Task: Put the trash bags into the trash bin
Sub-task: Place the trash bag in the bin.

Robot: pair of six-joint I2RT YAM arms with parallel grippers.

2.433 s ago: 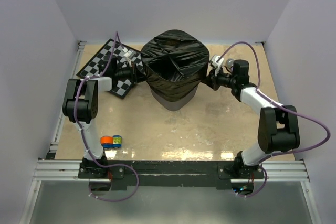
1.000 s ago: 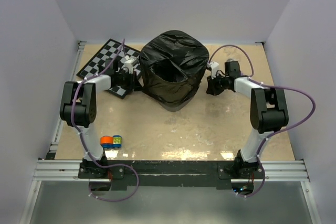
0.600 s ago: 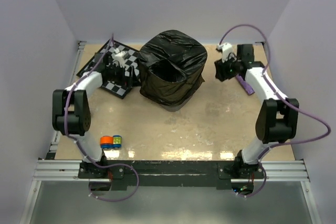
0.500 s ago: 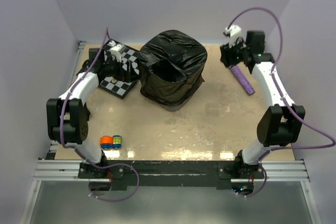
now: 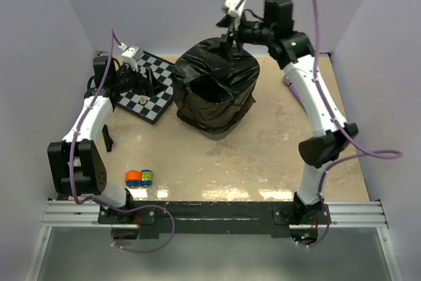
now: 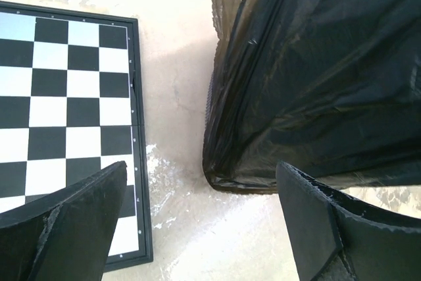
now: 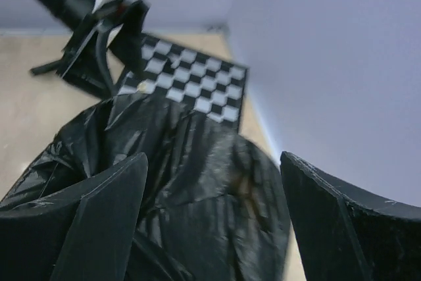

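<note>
1. Trash bag [image 5: 214, 90]: glossy black, crinkly, draped over the trash bin [image 5: 222, 133] and hanging down its sides. Mouth gapes open on top, w/ a dark hollow inside.
2. Bin stands upright on the bench [image 5: 263, 162], about mid-bench, a bit toward 12 o'clock. Nearly all of it is covered; only a grey strip at the base shows under the bag's hem.
3. Left wrist view: bag [image 6: 316, 77] fills the right side, and its hem stops just above the bench.
4. Left pincer [image 5: 148, 85]: at 9 o'clock of the bin, over the chessboard [image 5: 161, 70], apart from the bag. Fingers spread wide, nothing between them; same in its own cam [image 6: 197, 228].
5. Right pincer [image 5: 229, 41]: arm stretched high, tip at 12 o'clock of the bin, over the bag's far edge. Fingers wide apart, gripping nothing. Its own cam [image 7: 210, 222] looks down on the bag [image 7: 184, 182]. Can't tell if the tips touch the plastic.
6. Chessboard lies flat at 10 o'clock of the bin, turned cornerwise, its near corner just beside the bag. Also seen at [image 6: 66, 97] and [image 7: 191, 83].
7. Small orange-and-blue toy [image 5: 139, 177] sits at 7 o'clock of the bin, well apart from it, near the left arm's base.
</note>
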